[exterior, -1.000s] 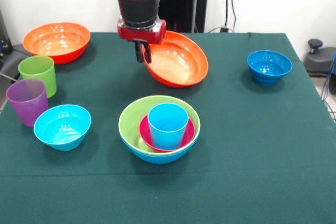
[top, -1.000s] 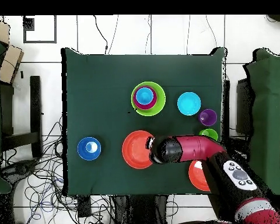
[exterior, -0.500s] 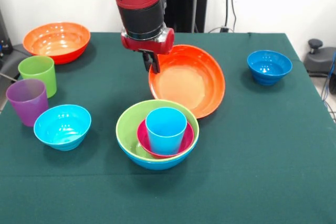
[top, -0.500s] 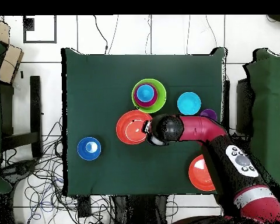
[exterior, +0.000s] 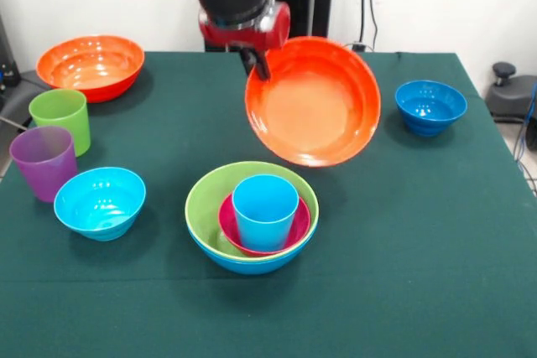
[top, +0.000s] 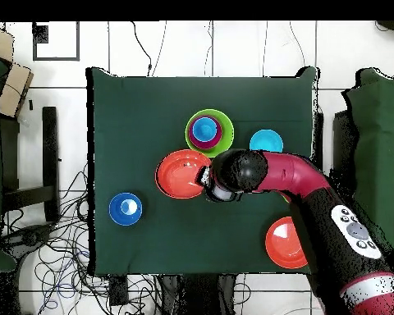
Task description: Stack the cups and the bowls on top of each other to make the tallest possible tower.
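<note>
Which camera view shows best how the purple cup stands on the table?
The front view: the purple cup stands upright, whole, beside the green cup and the cyan bowl. In the overhead view the red arm covers that spot, so the cup does not show.

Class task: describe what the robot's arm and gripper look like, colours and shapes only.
The arm is a thick, rounded red tube with a black cylindrical wrist band and a red collar. A grey panel with dark buttons sits on it. The gripper is small and black.
</note>
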